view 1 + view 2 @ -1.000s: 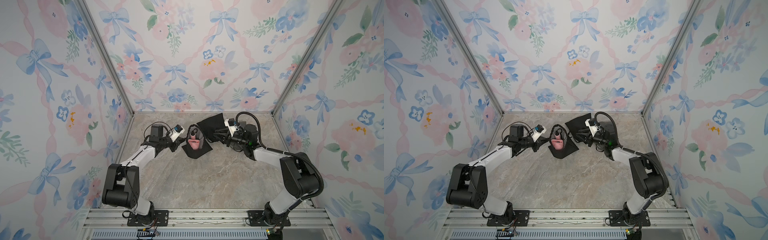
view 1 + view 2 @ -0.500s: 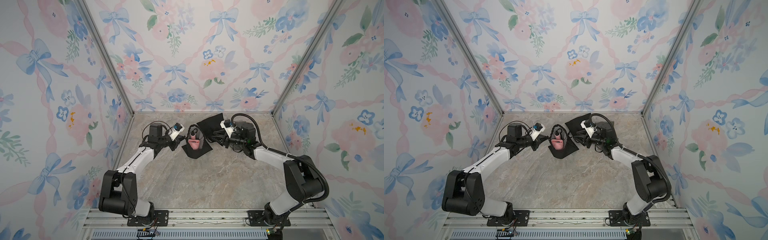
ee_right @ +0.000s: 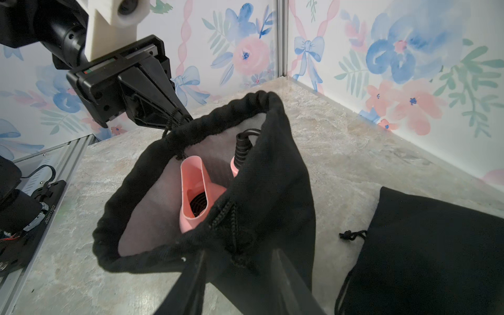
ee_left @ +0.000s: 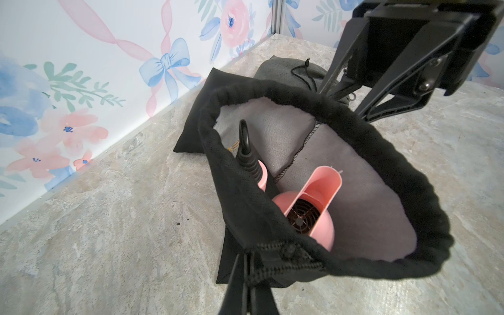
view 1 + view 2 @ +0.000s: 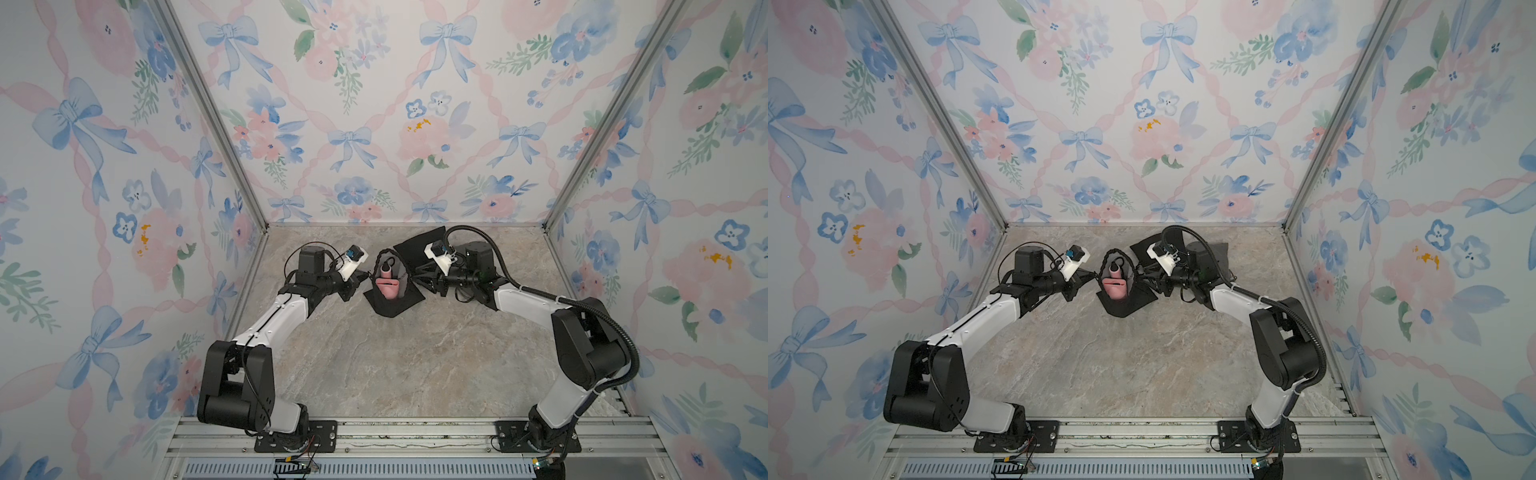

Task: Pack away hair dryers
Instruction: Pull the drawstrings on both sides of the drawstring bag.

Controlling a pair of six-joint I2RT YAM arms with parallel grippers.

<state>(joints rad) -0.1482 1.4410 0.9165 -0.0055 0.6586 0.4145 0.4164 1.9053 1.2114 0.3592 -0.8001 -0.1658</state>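
Inside pouch (image 4: 368, 212), pink dryer (image 4: 324, 191); left gripper (image 4: 246, 261) tight on drawstring (image 4: 272, 249), right gripper (image 3: 237, 255) spread.

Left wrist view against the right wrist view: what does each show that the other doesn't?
Only the left wrist view shows the grey pouch. Only the right wrist view shows the aluminium rail. Both show the open black pouch holding the pink hair dryer, the left gripper shut on its drawstring, and the right gripper at the opposite rim.
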